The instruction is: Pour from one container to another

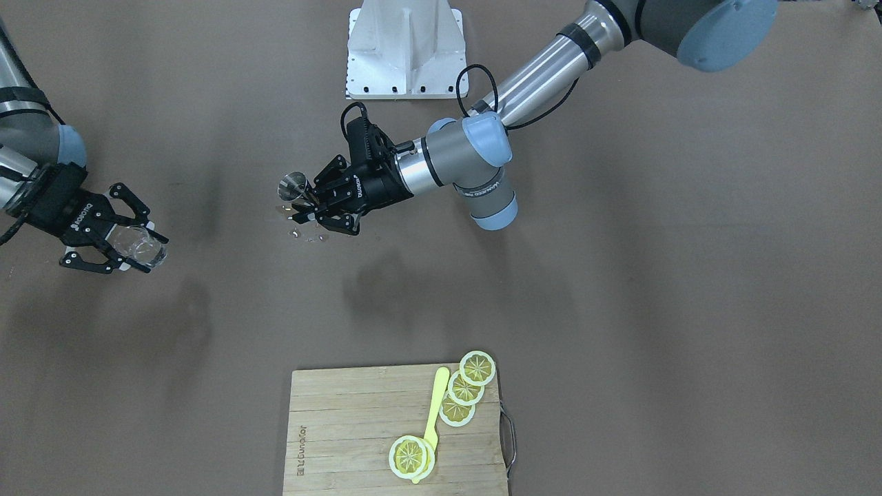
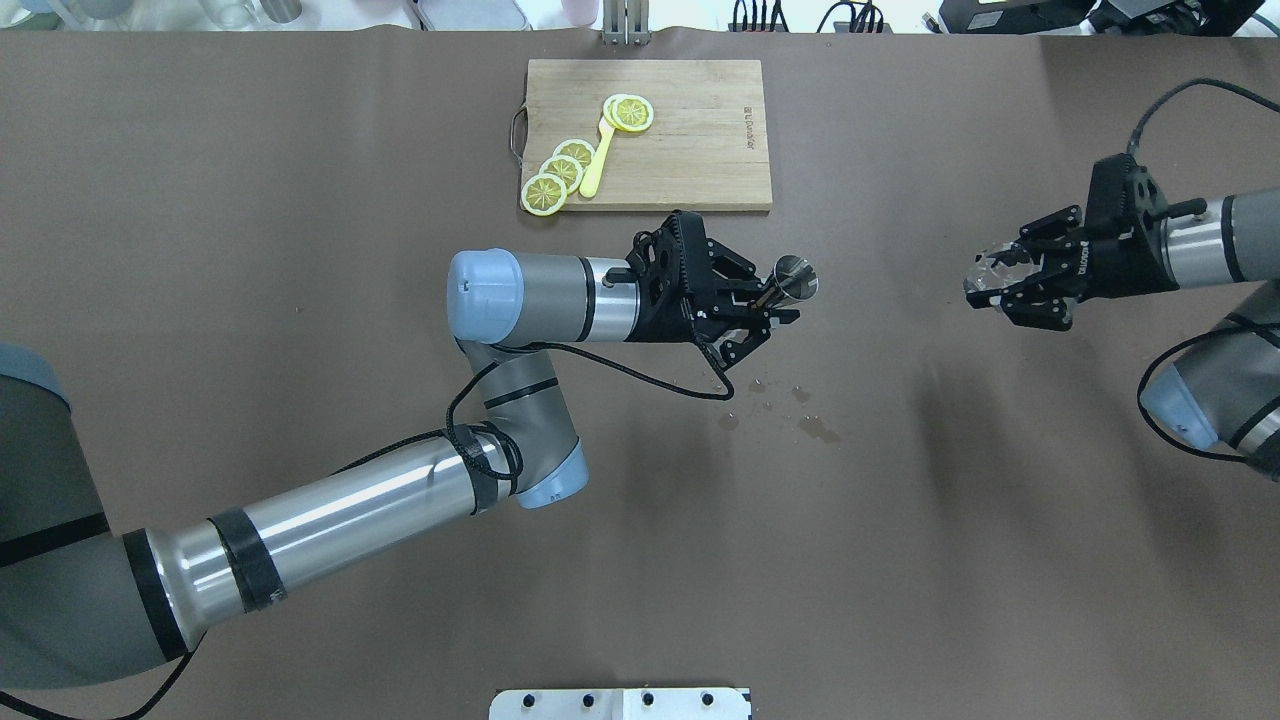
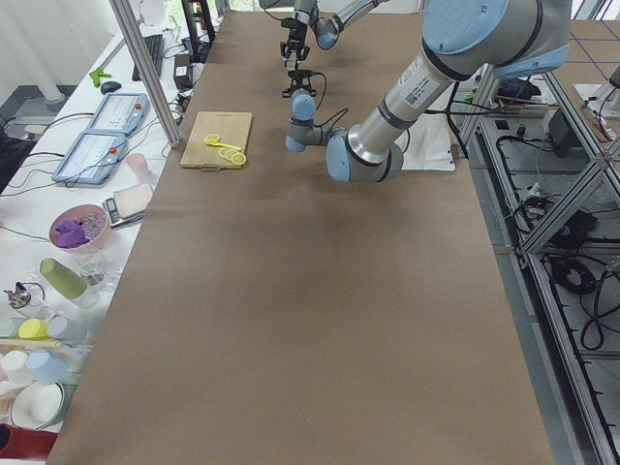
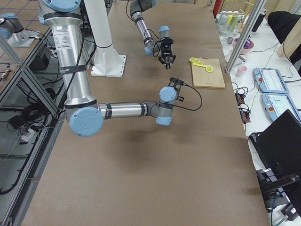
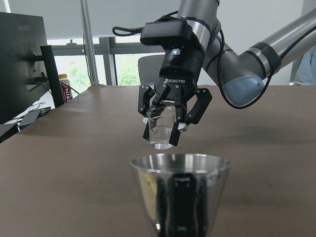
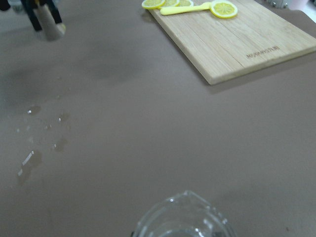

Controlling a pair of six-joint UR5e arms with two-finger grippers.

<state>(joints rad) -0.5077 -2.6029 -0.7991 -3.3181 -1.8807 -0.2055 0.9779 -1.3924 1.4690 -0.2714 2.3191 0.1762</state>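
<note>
Two vessels, well apart above the tabletop (image 2: pixel 1000 560): we are pinching a small metal cup (image 2: pixel 797 278) in the left hand (image 2: pixel 775 300) and a clear glass (image 2: pixel 985 266) in the right hand (image 2: pixel 992 284). We are judging both light, the glass fragile and probably slippery; mid-wall holds suit.

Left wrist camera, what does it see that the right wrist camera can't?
Only the left wrist view shows the right gripper, its fingers closed around the clear drinking glass, and a dark monitor. Only the right wrist view shows the wooden cutting board with yellow lemon slices and a yellow plastic spoon, plus spilled drops. Both show the brown table, the glass and the shiny metal cup.
</note>
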